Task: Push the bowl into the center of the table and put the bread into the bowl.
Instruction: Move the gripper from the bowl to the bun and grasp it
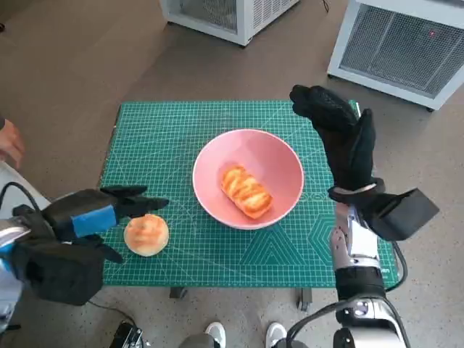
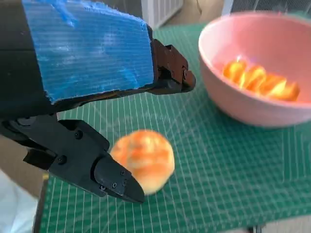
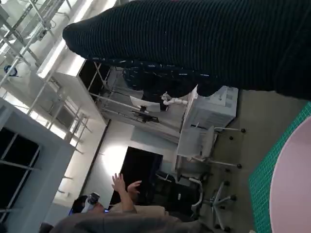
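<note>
We note the pink bowl (image 1: pixel 248 177) sitting near the middle of the bench (image 1: pixel 181 130), on its green cutting mat (image 1: pixel 167 138). A striped bread piece (image 1: pixel 246 191) lies inside the bowl. A second, round bread roll (image 1: pixel 146 234) rests on the mat near the front left corner, well apart from the bowl. The left robot hand (image 1: pixel 90 214) hovers just beside the roll, fingers spread, holding nothing. The right robot hand (image 1: pixel 341 138) is raised beside the bowl's right rim, fingers extended, empty. A person's hand (image 1: pixel 10 145) shows at the left edge.
</note>
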